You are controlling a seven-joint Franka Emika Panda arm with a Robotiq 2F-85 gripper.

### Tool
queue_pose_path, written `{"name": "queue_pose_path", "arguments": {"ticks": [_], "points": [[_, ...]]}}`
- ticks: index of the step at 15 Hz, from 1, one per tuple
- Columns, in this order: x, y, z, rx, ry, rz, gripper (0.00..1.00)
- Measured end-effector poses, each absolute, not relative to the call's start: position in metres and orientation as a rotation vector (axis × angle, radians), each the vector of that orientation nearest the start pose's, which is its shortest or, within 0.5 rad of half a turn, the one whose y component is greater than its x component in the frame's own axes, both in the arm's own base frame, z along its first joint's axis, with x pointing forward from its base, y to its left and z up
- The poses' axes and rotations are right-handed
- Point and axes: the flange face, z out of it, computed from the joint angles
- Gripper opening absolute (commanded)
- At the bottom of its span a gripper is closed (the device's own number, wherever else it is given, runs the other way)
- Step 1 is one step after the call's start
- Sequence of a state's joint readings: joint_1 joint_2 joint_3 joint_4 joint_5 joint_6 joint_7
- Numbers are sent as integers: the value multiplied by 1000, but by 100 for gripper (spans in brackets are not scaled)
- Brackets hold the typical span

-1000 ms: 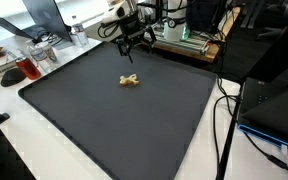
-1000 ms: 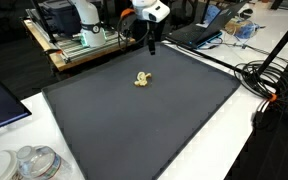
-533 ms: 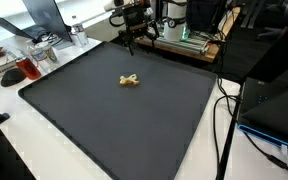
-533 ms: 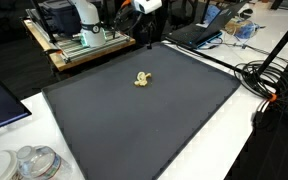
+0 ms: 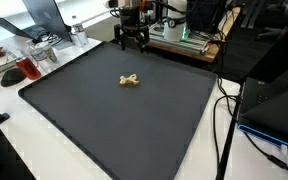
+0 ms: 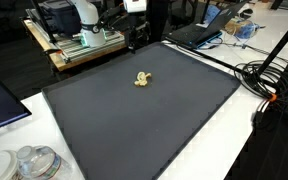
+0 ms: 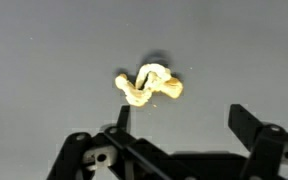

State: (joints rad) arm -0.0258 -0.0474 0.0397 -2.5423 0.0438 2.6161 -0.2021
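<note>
A small pale-yellow twisted object point(image 5: 130, 81) point(image 6: 142, 79) lies alone on the dark mat point(image 5: 114, 130) point(image 6: 144, 130), toward its far half. My gripper point(image 5: 131, 42) point(image 6: 136, 38) hangs in the air over the mat's far edge, well above the object and apart from it. In the wrist view the object point(image 7: 149, 85) shows beyond the gripper point(image 7: 179, 115), nearer one black finger point(image 7: 121, 118) than the other. The jaws stand wide apart with only bare mat between them.
A wooden board with equipment point(image 6: 79, 45) stands behind the mat. An open laptop point(image 5: 44, 15), glass vessels and a red item point(image 5: 14, 72) sit at one far corner. Cables point(image 5: 224, 110) run along one side of the mat, and clear jars point(image 6: 34, 162) stand near a front corner.
The gripper has risen and drawn back toward the mat's far edge, away from the yellow object. It has stayed open. The object has not moved.
</note>
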Motion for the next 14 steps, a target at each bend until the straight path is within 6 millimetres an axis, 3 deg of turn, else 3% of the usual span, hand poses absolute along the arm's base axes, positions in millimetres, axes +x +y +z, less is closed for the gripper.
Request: {"name": "queue_pose_path", "arguments": {"ticks": [3,7,14], "points": [[462,-4,302,-3204,-93,-152,100],[456,4,316,-3242,89,-107,100],[448,19,345,-3245,107,-127,100]]}}
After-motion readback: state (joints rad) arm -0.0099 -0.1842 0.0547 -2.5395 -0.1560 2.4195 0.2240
